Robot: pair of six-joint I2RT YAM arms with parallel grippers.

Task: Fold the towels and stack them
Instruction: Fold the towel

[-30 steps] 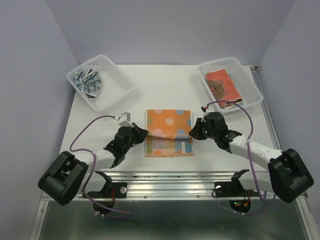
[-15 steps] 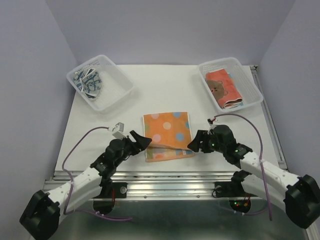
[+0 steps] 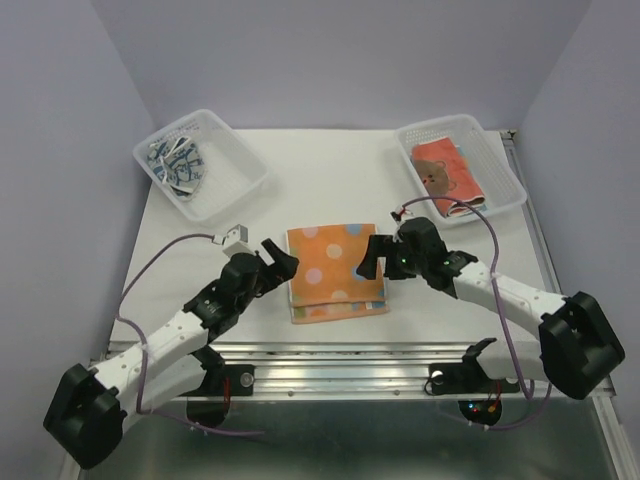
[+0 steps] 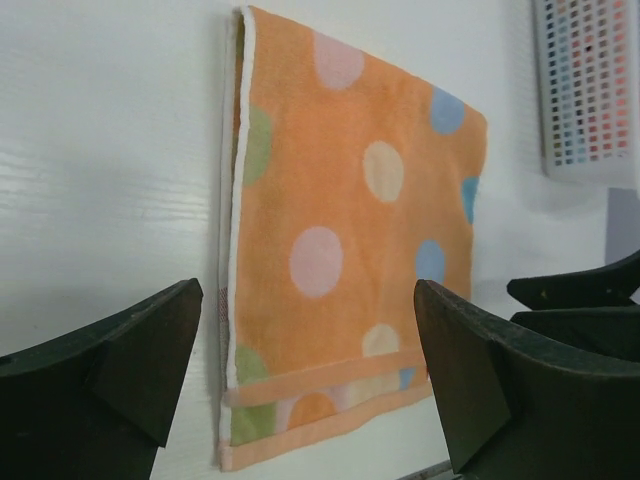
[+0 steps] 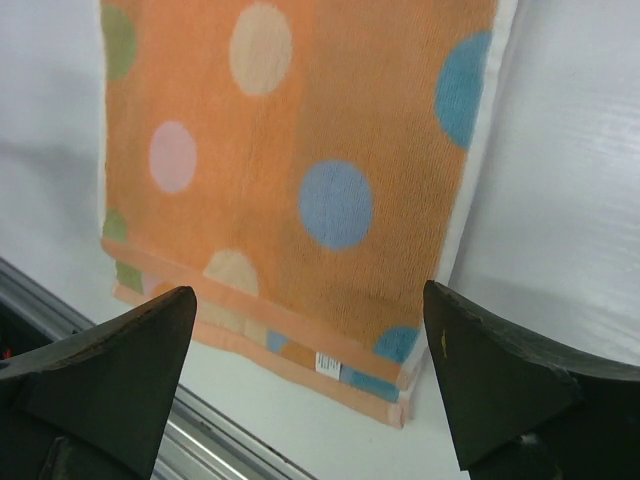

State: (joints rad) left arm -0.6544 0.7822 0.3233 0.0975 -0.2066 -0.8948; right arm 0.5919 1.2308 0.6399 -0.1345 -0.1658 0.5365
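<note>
Both grippers stand with jaws wide apart and hold nothing — the left gripper [image 3: 280, 257] just off the left side of the orange dotted towel [image 3: 335, 265], the right gripper [image 3: 368, 256] over its right side. That towel lies folded flat in the middle of the tabletop [image 3: 320, 170], close to the near edge, its layers a little staggered at the near hem.

To my eye the folding is not done yet. The next move calls for pinching the near corners and folding on, before the towel goes to the stack — seemingly the red-orange towel [image 3: 445, 175] in the clear basket [image 3: 503, 160] at the far right corner. Its wall must be cleared, and the right arm's purple cable [image 3: 470, 205] loops just beside it. Crumpled blue-and-white cloths [image 3: 178, 162] wait in the other basket [image 3: 240, 190], at the far left corner.
</note>
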